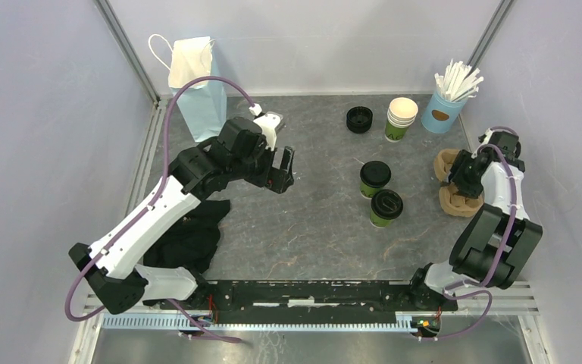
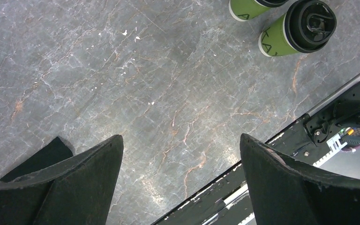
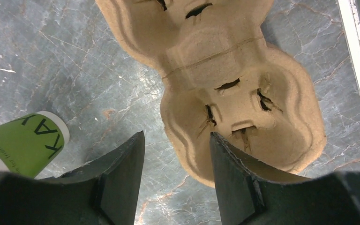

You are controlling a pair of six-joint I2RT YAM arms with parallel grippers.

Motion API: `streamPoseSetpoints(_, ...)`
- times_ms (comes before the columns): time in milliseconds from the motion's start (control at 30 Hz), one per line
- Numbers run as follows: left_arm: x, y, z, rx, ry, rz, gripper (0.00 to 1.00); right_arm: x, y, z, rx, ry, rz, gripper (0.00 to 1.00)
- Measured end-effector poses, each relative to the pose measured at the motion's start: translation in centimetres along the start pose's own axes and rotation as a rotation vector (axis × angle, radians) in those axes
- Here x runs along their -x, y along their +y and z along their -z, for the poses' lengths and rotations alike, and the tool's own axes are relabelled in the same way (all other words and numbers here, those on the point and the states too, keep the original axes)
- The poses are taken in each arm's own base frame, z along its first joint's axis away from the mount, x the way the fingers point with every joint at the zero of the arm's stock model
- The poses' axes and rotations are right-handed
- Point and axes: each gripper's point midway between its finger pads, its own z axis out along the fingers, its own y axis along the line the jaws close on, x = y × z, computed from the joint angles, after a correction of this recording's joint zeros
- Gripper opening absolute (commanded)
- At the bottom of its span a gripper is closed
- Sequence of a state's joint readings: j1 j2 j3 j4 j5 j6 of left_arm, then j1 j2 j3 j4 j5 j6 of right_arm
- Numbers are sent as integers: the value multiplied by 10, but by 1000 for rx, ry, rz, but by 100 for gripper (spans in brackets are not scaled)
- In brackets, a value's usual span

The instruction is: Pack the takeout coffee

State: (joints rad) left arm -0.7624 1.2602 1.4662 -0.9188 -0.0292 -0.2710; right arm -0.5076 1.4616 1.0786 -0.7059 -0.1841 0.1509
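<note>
Two takeout coffees stand upright mid-table, one cup (image 1: pixel 375 179) just behind the other (image 1: pixel 386 207), each green with a black lid. They also show at the top of the left wrist view (image 2: pixel 299 27), (image 2: pixel 249 6). My left gripper (image 1: pixel 280 168) is open and empty, above bare table left of the cups (image 2: pixel 180 140). A brown pulp cup carrier (image 1: pixel 456 203) lies at the right. My right gripper (image 1: pixel 462 173) is open just over it. Its fingers straddle the near rim of the carrier (image 3: pixel 225 61), apart from it (image 3: pixel 177 136). One green cup (image 3: pixel 21 140) shows left of it.
A pale blue paper bag (image 1: pixel 201 95) stands at the back left. A stack of black lids (image 1: pixel 359 119), a stack of lidless cups (image 1: pixel 401 118) and a blue holder of white sticks (image 1: pixel 447 106) stand at the back. A black cloth (image 1: pixel 189 236) lies under the left arm.
</note>
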Motion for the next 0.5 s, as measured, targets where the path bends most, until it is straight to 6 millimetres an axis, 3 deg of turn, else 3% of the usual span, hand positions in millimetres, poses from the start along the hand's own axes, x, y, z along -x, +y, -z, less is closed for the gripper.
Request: streamPoseSetpoints(500,-6,1,-14,10,42,-2,100,-5,-3,-16,17,26,51,36)
